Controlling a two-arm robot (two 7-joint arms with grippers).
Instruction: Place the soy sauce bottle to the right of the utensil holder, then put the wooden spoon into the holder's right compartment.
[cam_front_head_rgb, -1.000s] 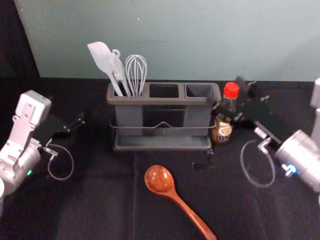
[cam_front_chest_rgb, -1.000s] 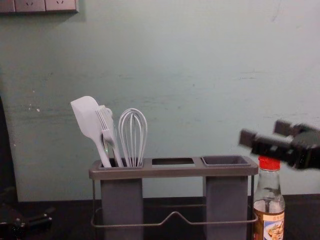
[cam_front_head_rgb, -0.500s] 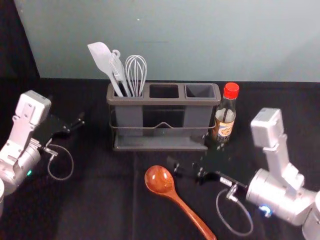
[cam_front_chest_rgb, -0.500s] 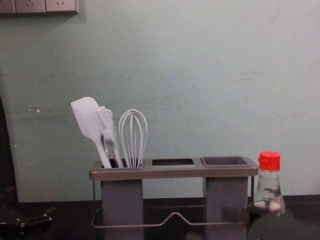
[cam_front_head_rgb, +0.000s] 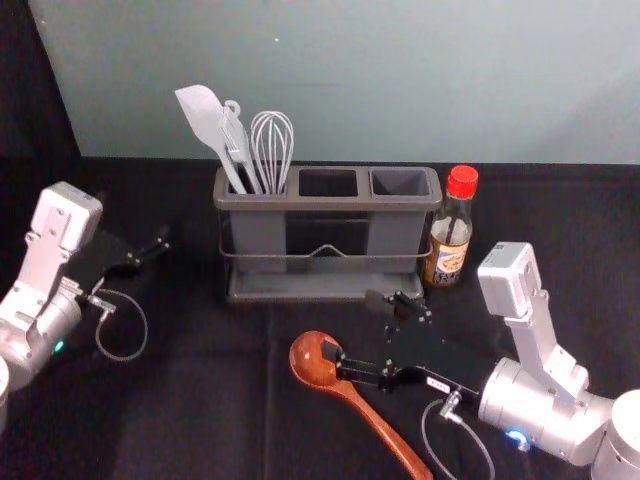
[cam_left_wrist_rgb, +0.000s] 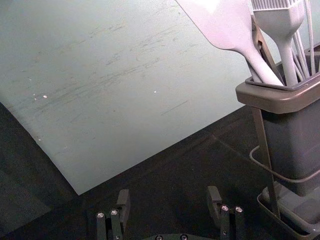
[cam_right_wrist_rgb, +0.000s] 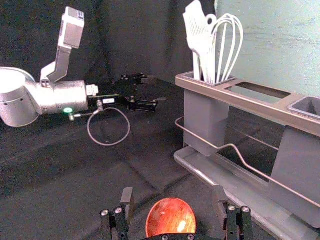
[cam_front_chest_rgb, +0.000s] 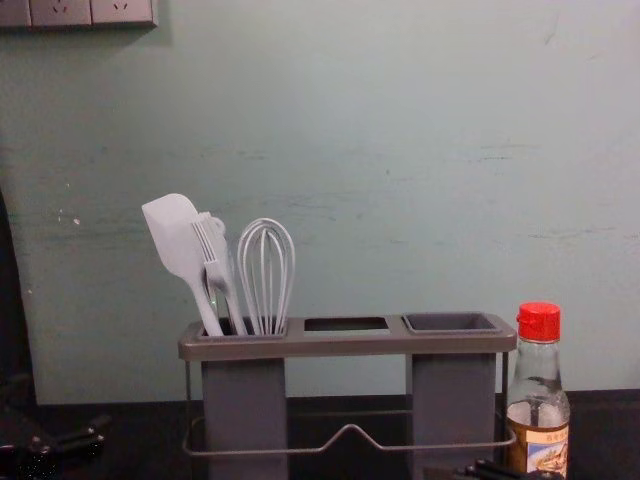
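on the soy sauce bottle (cam_front_head_rgb: 449, 240), a label with a picture of food and small lettering is seen in the head and chest views, but the writing cannot be made out; a small white tag (cam_front_head_rgb: 438, 385) is carried by the right arm, its print too small to be read. the bottle is stood upright under its red cap, just beside the right end of the utensil holder (cam_front_head_rgb: 290, 202). the right arm (cam_front_head_rgb: 545, 410) is stretched in from the view's right edge, its forearm slanted leftward and away from the robot, with the boxy housing (cam_front_head_rgb: 510, 280) raised above the wrist. its claw (cam_front_head_rgb: 349, 325) is held at the spoon's bowl, the fingers spread wide and nothing gripped; the bowl is framed between them in the right wrist view. the wooden spoon (cam_front_head_rgb: 316, 362) is laid on the bench (cam_front_head_rgb: 200, 400) in front of the holder, its handle slanted toward the robot and to the right. the left claw (cam_front_head_rgb: 134, 219) is parked at the left, well apart from the holder, its fingers spread wide around nothing. a spatula (cam_front_head_rgb: 205, 115), a brush (cam_front_head_rgb: 235, 135) and a whisk (cam_front_head_rgb: 272, 145) are kept in the left compartment.
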